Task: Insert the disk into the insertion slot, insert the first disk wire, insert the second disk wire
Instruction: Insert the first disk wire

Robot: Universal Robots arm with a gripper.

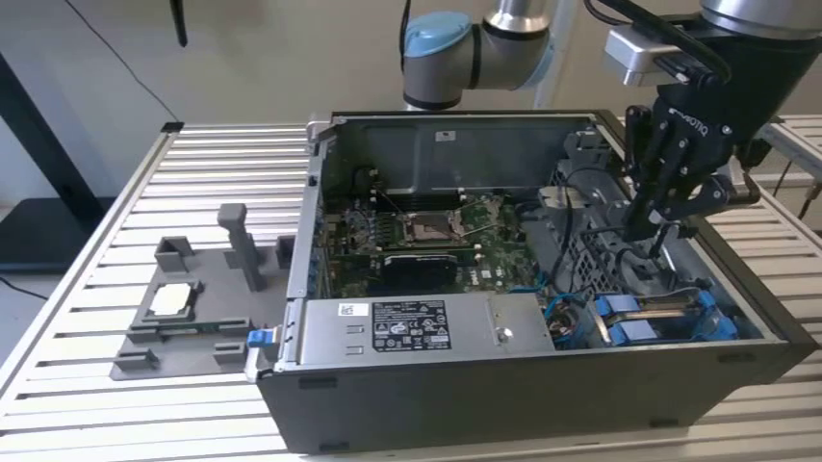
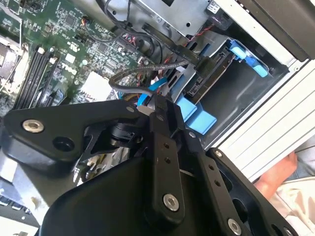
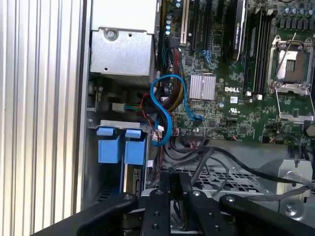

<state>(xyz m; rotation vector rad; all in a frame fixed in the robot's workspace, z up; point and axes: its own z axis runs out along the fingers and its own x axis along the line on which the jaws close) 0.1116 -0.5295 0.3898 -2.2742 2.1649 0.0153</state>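
The open computer case (image 1: 514,404) lies on the slatted table. Its insertion slot (image 1: 719,322), a dark metal bay with blue clips (image 3: 109,150), is at the near corner on the exterior view's right. The disk (image 2: 211,78) sits inside that bay; its edge (image 3: 129,182) shows below the clips. A dark wire connector (image 2: 199,63) hangs by my fingertips, clear of the disk, and a blue wire (image 3: 165,113) loops beside the bay. My gripper (image 1: 646,239) hangs inside the case just above the bay's metal cage, fingers (image 3: 165,187) drawn together. They seem to pinch something, probably a cable.
The labelled power-supply box (image 1: 411,327) fills the case's near side, with the motherboard (image 1: 437,241) behind it. A grey fixture (image 1: 192,308) stands on the table to the exterior view's left. Black cables (image 3: 231,162) cross the cage near my fingers. A hand (image 2: 275,182) rests outside the case wall.
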